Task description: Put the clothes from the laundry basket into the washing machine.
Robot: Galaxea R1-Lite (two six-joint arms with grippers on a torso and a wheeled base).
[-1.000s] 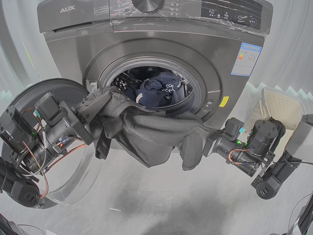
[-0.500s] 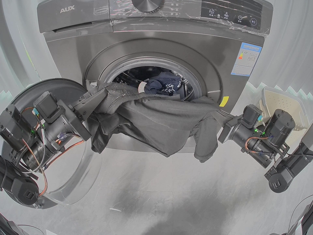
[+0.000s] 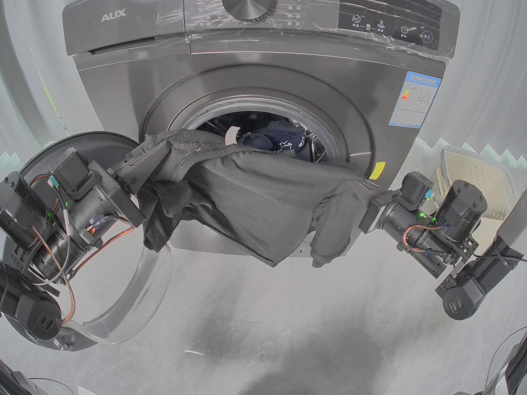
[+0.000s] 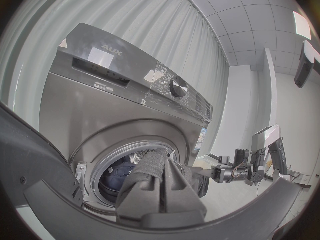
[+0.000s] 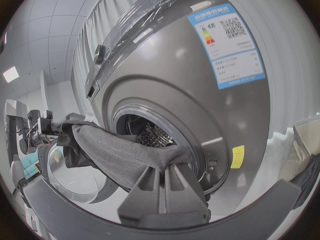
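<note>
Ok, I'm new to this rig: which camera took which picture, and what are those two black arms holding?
The wide picture comes from the robot's head, looking down at a washing machine with its door swung open. The other two come from cameras on each wrist, looking along the fingers. The left gripper and right gripper are each shut on one end of a dark grey garment, stretched in front of the opening. Navy clothes already lie inside. The white laundry basket stands at the robot's right.
</note>
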